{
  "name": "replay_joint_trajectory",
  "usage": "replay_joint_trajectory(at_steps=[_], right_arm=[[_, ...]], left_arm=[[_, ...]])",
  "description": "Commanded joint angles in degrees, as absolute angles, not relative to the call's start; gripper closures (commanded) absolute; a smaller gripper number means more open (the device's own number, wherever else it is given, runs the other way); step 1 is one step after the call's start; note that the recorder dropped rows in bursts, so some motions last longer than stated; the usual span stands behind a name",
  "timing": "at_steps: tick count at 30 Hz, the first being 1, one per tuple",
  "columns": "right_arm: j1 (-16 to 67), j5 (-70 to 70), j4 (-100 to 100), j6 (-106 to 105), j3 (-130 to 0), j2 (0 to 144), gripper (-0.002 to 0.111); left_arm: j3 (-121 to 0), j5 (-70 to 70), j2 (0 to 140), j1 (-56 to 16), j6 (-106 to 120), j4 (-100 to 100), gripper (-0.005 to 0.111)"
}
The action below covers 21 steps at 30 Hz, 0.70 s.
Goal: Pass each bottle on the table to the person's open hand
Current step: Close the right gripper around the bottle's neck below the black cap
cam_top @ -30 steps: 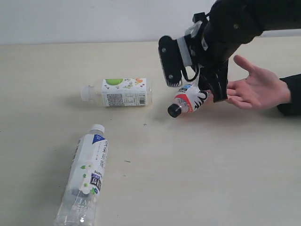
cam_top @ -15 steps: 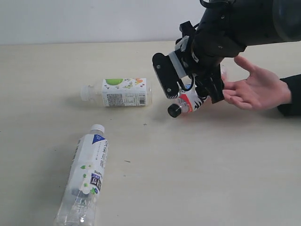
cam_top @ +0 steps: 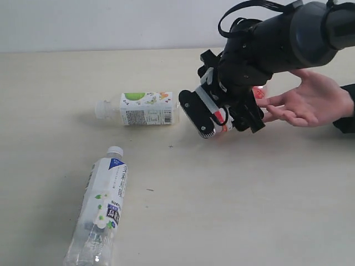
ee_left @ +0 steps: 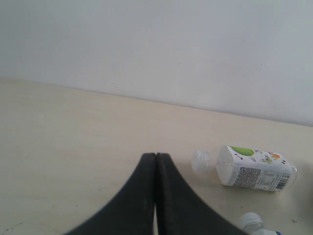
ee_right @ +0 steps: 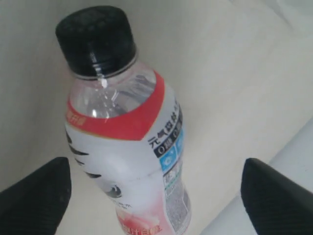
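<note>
My R gripper (ee_right: 155, 169) is spread wide, fingers (ee_right: 34, 198) either side of the black-capped bottle (ee_right: 124, 147). There's a plain gap btwn one finger and the label; the other finger sits just beside the label and I can't tell if it touches, so nothing is clamped. That bottle is clear plastic w/ a ribbed black cap (ee_right: 95, 39), a red band over a white printed label and a see-through neck w/ glints, but I can't tell how full it is. In the ext. view it's nearly all hidden behind my R arm: only slivers of red & white show btwn the fingers, right by the fingertips of the person's open hand (cam_top: 310, 102), which is palm up w/ fingers spread and a black sleeve cuff (cam_top: 348, 113) at the edge. Whether the bottle rests on that hand I can't tell. My L gripper (ee_left: 155, 161) has its fingers pressed flat together w/ nothing btwn them. The green-label bottle (cam_top: 144, 108) lies on its side on the table (cam_top: 222, 210), white cap toward the left of the ext. view, body clear, apart from my R gripper. The blue-label bottle (cam_top: 102, 210) lies on its side too, nearer the camera at lower left, white cap pointing to the far side, lower body clear w/ reflections, contents not readable. The tabletop is pale beige w/ faint grain & a few dark specks, and a plain white wall (cam_top: 111, 22) runs behind
</note>
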<state>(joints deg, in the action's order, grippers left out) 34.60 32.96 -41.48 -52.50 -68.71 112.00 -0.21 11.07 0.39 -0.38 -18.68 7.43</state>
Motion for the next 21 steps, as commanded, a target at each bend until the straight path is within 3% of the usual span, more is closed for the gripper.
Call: replay_joint_trajectory(at_steps=[1, 11, 15, 21], right_arm=[[34.69, 33.13, -42.83, -52.53, -69.07, 113.62, 0.019], [34.69, 33.24, -44.20, -52.31, -69.07, 116.49, 0.024], [34.69, 33.24, -45.44, -52.31, -69.07, 117.62, 0.031], [34.69, 32.77, -46.07, -51.99, -69.07, 118.04, 0.071]], left_arm=[[0.00, 10.98, 0.00, -0.69, -18.69, 7.12, 0.107], [0.00, 10.98, 0.00, -0.69, -18.69, 7.12, 0.107], [0.00, 10.98, 0.00, -0.69, -18.69, 7.12, 0.107], [0.00, 10.98, 0.00, -0.69, -18.69, 7.12, 0.107]])
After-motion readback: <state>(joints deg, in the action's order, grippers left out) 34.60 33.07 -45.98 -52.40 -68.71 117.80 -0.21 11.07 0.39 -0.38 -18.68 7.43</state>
